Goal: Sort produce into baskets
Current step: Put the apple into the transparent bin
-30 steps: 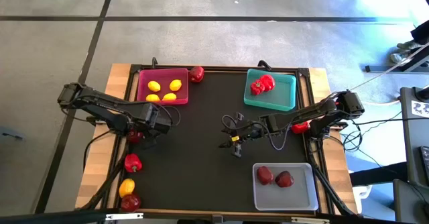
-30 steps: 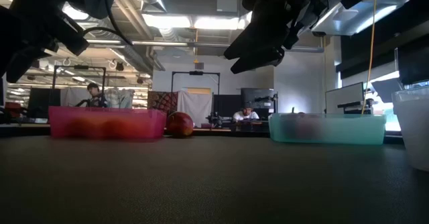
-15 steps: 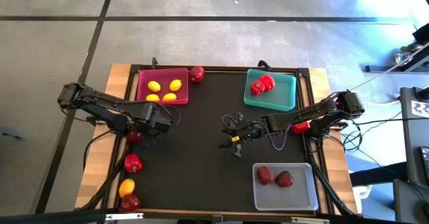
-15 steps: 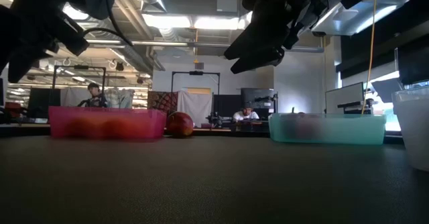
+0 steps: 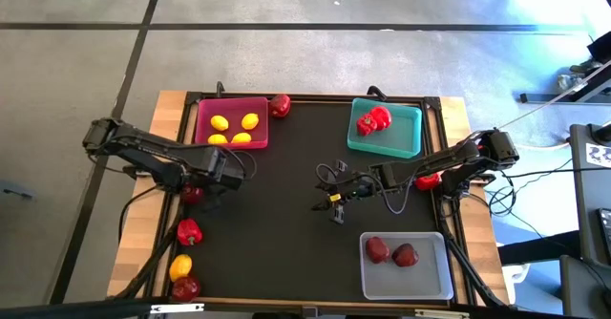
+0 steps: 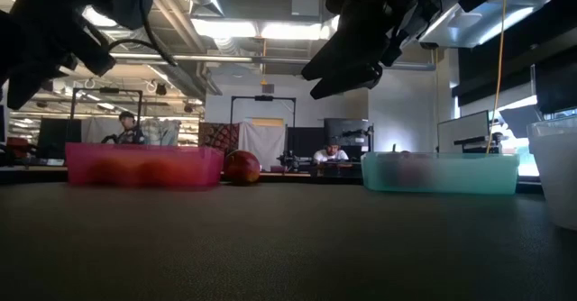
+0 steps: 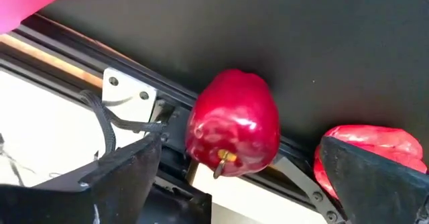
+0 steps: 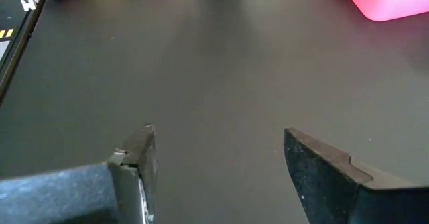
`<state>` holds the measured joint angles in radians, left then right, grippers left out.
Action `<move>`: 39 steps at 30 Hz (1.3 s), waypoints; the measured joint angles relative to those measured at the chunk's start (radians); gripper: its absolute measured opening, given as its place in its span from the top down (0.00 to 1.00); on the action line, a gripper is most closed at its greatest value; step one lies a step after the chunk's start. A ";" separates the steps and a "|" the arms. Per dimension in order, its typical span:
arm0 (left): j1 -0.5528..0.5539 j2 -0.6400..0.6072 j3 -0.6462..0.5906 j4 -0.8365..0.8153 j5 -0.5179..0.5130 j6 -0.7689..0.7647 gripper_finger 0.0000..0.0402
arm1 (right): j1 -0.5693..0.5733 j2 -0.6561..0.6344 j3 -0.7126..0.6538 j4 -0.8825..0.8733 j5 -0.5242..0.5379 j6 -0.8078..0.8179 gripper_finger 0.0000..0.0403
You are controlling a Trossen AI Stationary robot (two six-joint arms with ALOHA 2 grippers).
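Note:
My left gripper (image 7: pixel 239 150) stands open at the mat's left edge (image 5: pixel 198 185), pointing steeply down. Its fingers stand on either side of a dark red apple (image 7: pixel 232 131) without touching it. That apple (image 5: pixel 191 195) rests on the frame rail at the mat's edge. A red pepper (image 7: pixel 365 150) lies close by, partly behind one finger. My right gripper (image 8: pixel 218 150) hangs open above the middle of the mat (image 5: pixel 334 197) with nothing between its fingers. The pink basket (image 5: pixel 202 109) holds lemons, the teal basket (image 5: pixel 412 128) red peppers, and the clear basket (image 5: pixel 434 276) two apples.
Along the mat's left edge lie a red pepper (image 5: pixel 189 231), a lemon (image 5: pixel 180 266) and an apple (image 5: pixel 185 287). Another apple (image 5: pixel 280 105) sits beside the pink basket's far right corner. Something red (image 5: pixel 428 179) shows under my right arm. People sit in the room behind.
My left gripper has opened wider around the apple while staying in place. The apple has not moved.

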<state>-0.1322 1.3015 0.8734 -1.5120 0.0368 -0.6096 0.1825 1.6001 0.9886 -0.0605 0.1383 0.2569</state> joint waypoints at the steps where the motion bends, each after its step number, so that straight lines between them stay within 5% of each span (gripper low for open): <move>1: 0.000 0.009 0.000 0.002 0.000 0.005 0.00 | 0.000 0.000 0.000 0.000 0.000 0.000 0.41; 21: -0.003 0.200 -0.061 0.066 0.016 0.154 0.01 | 0.000 0.001 -0.019 0.012 0.000 -0.002 0.41; 32: -0.005 0.224 -0.063 0.050 0.026 0.214 0.09 | 0.000 0.001 -0.019 0.025 0.000 -0.002 0.41; 39: -0.005 0.367 -0.064 0.027 0.072 0.313 0.13 | 0.000 0.001 -0.019 0.033 0.000 -0.002 0.41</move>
<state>-0.1371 1.6687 0.8089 -1.4849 0.1083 -0.2971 0.1825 1.6009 0.9699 -0.0276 0.1379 0.2550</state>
